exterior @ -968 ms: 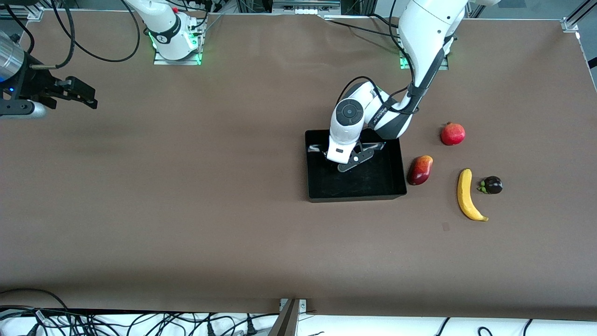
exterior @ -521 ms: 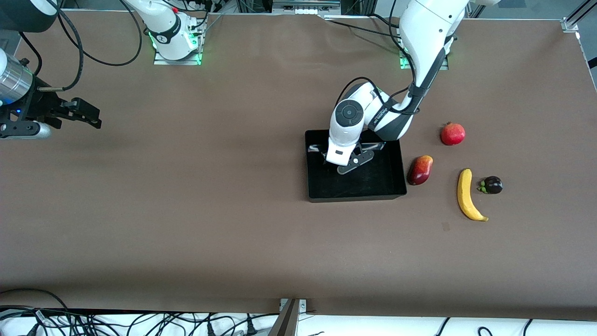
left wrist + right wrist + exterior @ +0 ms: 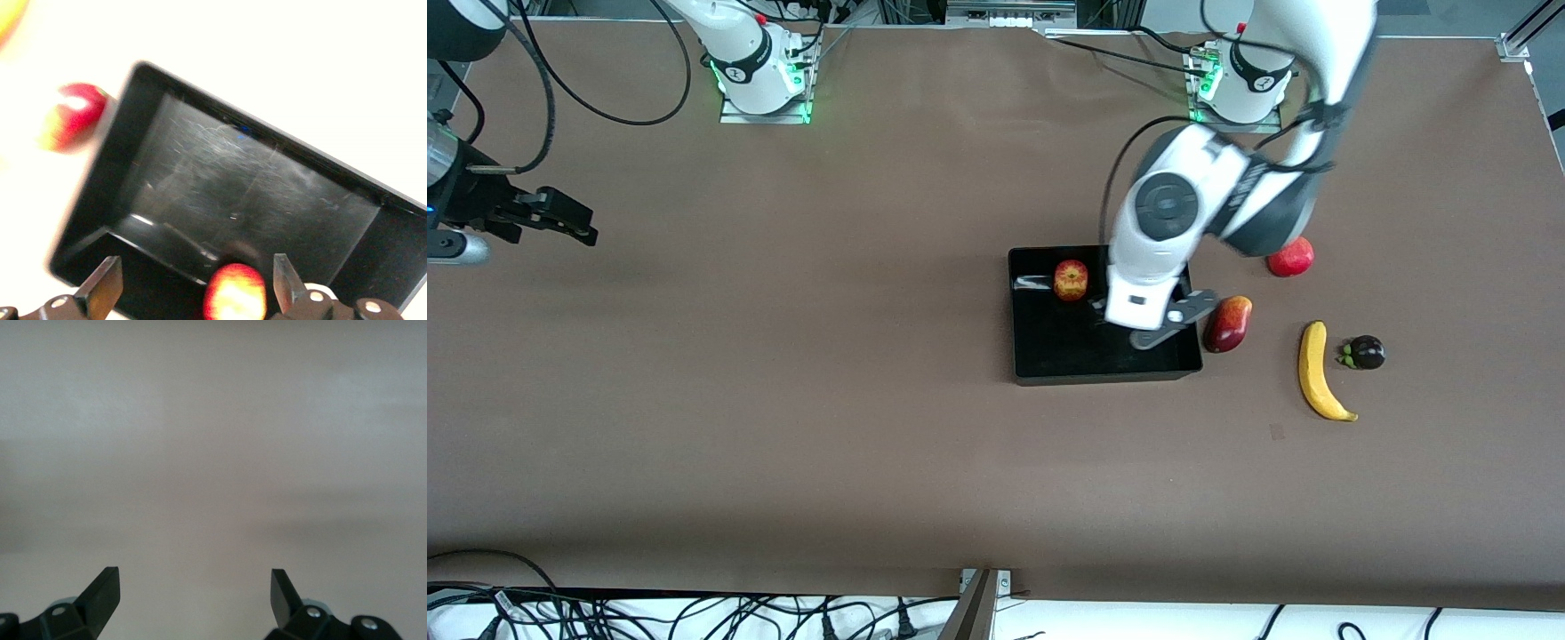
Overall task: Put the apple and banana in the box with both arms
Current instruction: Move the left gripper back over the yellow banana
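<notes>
Apple (image 3: 1070,280) sits in the box (image 3: 1049,360), banana (image 3: 1317,372) lies loose on the table at about four o'clock from it.
Left gripper (image 3: 1169,324) hangs wide open and empty over the box; right gripper (image 3: 560,218) waits open at its own end. Banana looks light, soft-skinned, bruisable: I'd pinch it gently across its thick middle.

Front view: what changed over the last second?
The left end effector let go of the apple, which now lies in the box at the wall nearest the bases, and, open, it has lifted toward the oblong red-yellow fruit. The right end effector, open, shifted slightly at the right arm's end. Banana, box and the other fruit stayed put.
</notes>
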`<state>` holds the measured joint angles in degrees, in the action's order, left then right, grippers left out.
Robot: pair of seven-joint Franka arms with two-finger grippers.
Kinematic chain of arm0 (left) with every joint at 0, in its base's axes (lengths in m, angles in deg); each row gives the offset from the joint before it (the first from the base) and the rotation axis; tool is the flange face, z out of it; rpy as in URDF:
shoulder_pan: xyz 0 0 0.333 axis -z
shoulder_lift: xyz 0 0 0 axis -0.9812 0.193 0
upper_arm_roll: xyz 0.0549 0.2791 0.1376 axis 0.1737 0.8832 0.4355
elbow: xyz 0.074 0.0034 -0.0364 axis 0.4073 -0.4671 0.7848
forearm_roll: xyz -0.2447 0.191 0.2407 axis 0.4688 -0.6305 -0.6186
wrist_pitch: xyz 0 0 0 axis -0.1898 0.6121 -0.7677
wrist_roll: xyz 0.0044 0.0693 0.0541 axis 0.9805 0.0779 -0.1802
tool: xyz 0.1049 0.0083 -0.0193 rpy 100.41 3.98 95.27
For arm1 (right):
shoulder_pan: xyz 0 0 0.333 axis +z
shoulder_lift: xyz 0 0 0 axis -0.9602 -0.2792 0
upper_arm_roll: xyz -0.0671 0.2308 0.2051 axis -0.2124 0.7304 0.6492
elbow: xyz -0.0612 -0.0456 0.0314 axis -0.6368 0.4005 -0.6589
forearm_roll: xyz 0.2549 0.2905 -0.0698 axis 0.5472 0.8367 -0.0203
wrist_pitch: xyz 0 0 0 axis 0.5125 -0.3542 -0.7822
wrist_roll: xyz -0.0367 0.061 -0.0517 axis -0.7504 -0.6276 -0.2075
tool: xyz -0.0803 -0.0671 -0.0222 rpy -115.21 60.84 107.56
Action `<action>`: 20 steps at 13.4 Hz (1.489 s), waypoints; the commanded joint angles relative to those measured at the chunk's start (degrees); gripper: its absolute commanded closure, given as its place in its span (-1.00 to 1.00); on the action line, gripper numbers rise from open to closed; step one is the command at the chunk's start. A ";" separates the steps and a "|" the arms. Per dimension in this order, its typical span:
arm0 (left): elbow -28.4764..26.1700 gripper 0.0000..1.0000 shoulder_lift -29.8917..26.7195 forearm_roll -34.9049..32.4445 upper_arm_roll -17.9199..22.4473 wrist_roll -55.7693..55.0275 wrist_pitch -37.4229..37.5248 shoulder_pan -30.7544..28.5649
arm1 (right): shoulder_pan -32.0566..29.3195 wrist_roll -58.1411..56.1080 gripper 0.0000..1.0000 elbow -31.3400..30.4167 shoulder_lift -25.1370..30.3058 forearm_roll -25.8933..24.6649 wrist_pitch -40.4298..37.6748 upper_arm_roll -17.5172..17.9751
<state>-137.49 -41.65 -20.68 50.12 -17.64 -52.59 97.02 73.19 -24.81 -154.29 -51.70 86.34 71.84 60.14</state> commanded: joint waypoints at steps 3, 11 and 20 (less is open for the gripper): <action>-0.77 -1.00 -3.55 1.85 0.18 25.36 7.50 -11.18 | 0.07 0.26 -1.00 0.80 0.42 0.60 -1.58 0.32; -0.07 -1.00 1.19 1.67 6.25 51.30 -0.22 -20.06 | 0.07 0.17 -1.00 0.89 1.91 1.48 -3.96 -0.21; -0.07 -1.00 10.15 0.97 7.65 55.98 -15.42 -23.68 | 0.07 -0.35 -1.00 3.35 1.92 1.39 -6.59 -0.91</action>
<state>-138.01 -33.41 -19.95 57.83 37.05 -65.04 73.61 73.27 -24.80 -151.91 -50.01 86.93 67.43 59.52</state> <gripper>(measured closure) 0.000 0.000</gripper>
